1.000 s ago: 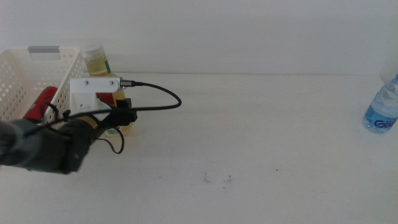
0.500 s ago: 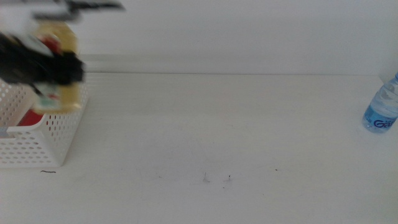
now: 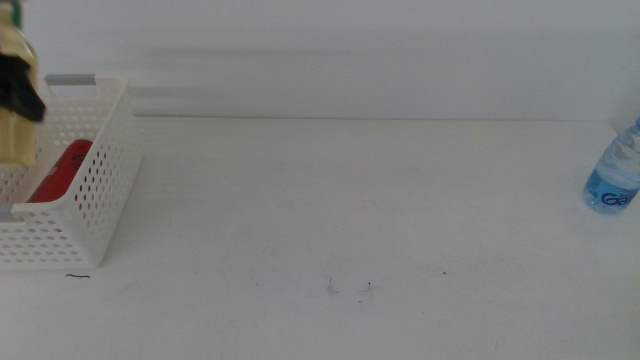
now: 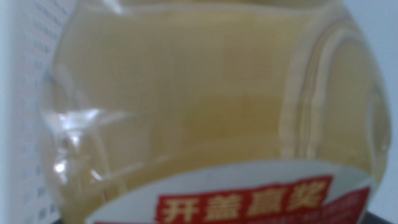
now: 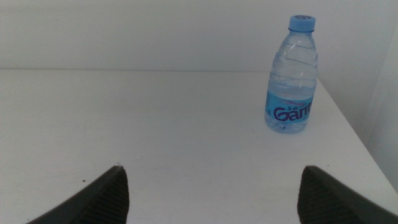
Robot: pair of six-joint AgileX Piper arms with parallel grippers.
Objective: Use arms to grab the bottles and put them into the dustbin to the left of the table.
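Observation:
The yellow juice bottle (image 3: 14, 140) hangs at the picture's far left edge, over the white perforated dustbin (image 3: 98, 190). My left gripper (image 3: 20, 92) shows only as a dark piece across the bottle and is shut on it. In the left wrist view the juice bottle (image 4: 205, 106) fills the frame, its red-white label low down. A slim red can (image 3: 60, 172) lies inside the dustbin. The clear water bottle (image 3: 613, 170) stands upright at the table's far right edge. My right gripper (image 5: 211, 196) is open, well short of the water bottle (image 5: 292, 74).
The white table (image 3: 350, 200) stretches between dustbin and water bottle, with a few tiny dark specks (image 3: 348, 288) near the front. The water bottle stands close to the table's right edge. A pale wall runs behind the table.
My left arm has lifted the juice bottle from beside the dustbin's right wall and carried it left over the dustbin. The arm is now almost out of the middle view. The water bottle has not moved.

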